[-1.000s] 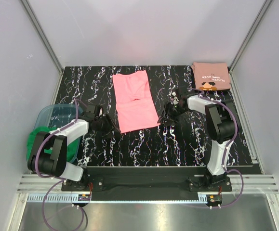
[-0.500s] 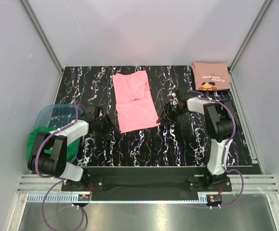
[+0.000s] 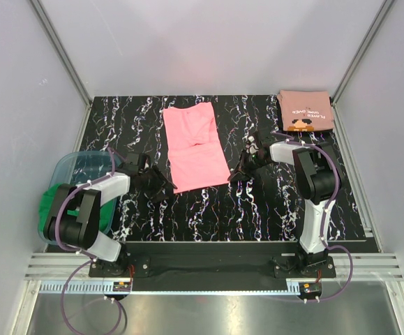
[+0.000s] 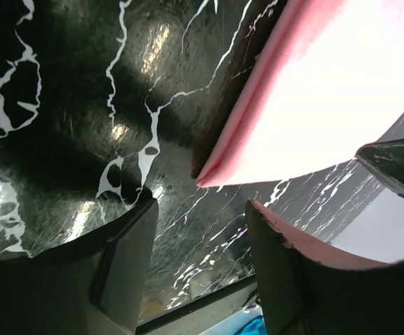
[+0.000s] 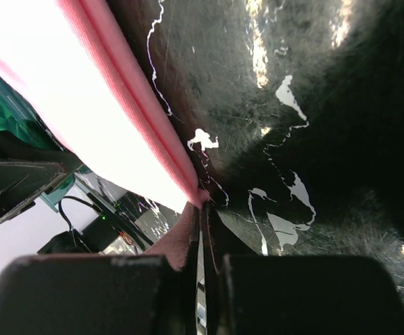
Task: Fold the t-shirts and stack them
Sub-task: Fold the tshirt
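Since last frame your right pincer [image 5: 200, 218] has closed at the near corner of the pink t-shirt [image 3: 196, 146], cloth touching its tips; grip unconfirmed. Your left pincer [image 4: 200, 206] stands open, other corner just ahead, ready to fold.

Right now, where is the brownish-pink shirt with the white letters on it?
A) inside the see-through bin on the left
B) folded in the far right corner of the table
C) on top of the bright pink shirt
B: the lettered shirt lies folded at the far right corner of the table, well apart from the bright pink shirt spread in the middle.
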